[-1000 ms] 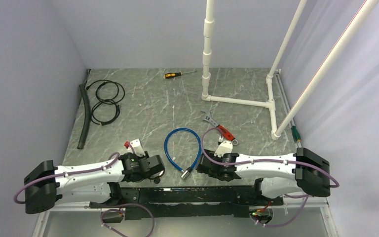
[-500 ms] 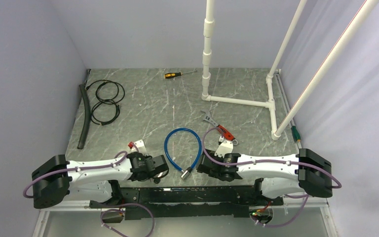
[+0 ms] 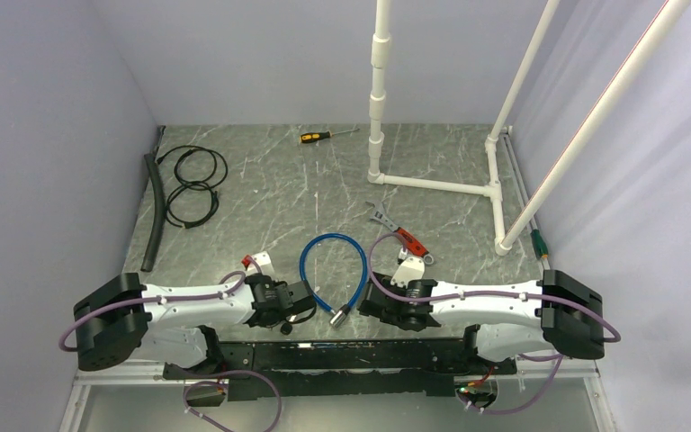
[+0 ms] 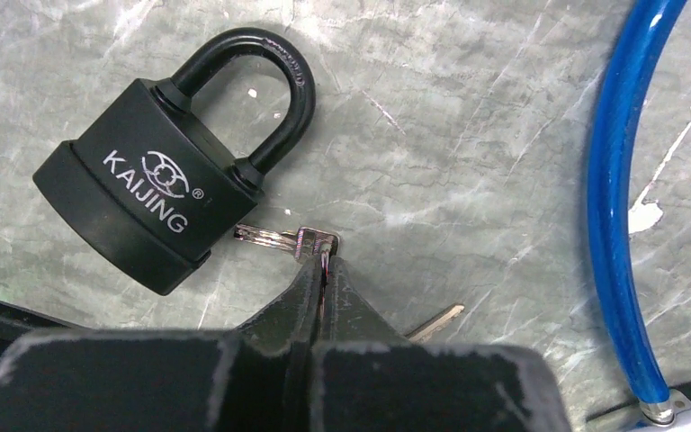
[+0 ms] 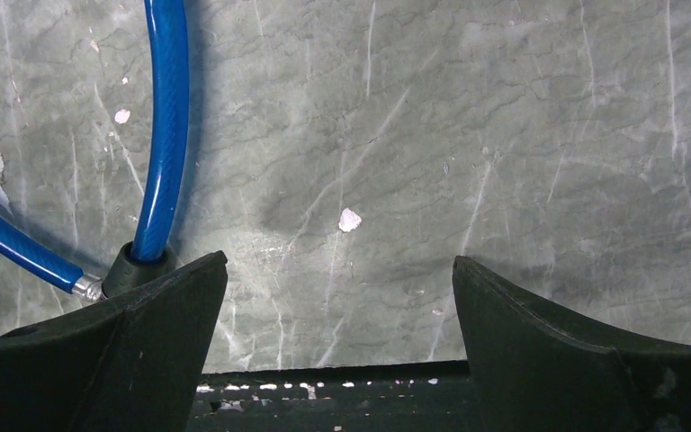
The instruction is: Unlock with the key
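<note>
One black KAIJING-branded padlock (image 4: 144,211), two silver metal keys (image 4: 270,238) (one partly showing), one blue coated cable loop (image 4: 612,207), one yellow-handled screwdriver (image 3: 315,137), one red-handled wrench (image 3: 402,236), one black rubber hose (image 3: 155,211).

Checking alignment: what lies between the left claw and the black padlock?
Left wrist view: only the silver key, pinched by the left claw, points at the black padlock.

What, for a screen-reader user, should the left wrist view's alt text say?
The left gripper has its fingers shut on a small key, whose blade reaches a black padlock lying flat on the grey table. A blue cable curves at right.
</note>
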Motion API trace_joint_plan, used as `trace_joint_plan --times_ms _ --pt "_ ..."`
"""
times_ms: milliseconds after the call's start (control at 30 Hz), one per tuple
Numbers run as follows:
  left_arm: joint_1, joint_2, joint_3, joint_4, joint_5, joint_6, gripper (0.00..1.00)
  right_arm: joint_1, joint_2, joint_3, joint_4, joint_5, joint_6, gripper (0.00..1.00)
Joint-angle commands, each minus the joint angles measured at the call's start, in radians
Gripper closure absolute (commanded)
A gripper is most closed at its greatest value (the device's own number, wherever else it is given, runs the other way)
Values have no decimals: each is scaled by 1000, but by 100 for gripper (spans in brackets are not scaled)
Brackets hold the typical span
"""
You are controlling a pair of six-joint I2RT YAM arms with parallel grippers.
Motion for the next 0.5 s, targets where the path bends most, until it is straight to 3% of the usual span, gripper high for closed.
trace_joint_plan --times_ms 0,233,467 --pt "-4 24 -24 65 27 -1 100 6 -17 -9 9 19 10 2" --pt "-4 -94 -43 98 39 54 100 6 -69 -36 59 24 -45 2" --pt "-3 -258 -14 0 35 54 100 6 -181 -88 193 17 -170 2"
